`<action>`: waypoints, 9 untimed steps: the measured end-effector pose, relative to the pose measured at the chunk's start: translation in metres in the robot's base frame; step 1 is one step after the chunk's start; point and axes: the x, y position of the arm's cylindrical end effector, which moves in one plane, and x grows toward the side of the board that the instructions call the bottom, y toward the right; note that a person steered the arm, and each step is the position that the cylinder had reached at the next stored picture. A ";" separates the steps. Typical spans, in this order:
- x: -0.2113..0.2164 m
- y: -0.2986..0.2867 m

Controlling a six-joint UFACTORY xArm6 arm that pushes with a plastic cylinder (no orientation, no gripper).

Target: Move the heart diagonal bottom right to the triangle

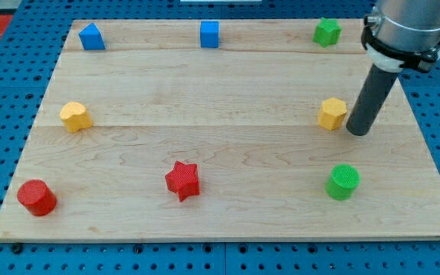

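Note:
A blue triangle block (91, 37) sits at the board's top left. A yellow block that looks heart-shaped (76, 116) lies below it at the view's left. A second yellow block, more like a hexagon (331, 113), lies at the view's right. My tip (357, 132) rests on the board just right of that second yellow block, very close to it or touching it. The tip is far from the heart-shaped block and the triangle.
A blue cube (209, 34) sits at top centre and a green star (327, 31) at top right. A green cylinder (343, 182) lies below my tip. A red star (182, 180) is at bottom centre and a red cylinder (37, 197) at bottom left. The wooden board (228, 84) is edged by blue pegboard.

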 end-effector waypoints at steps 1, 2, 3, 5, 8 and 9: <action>0.015 -0.061; 0.074 -0.070; 0.025 -0.160; 0.039 -0.378; -0.020 -0.395; -0.027 -0.456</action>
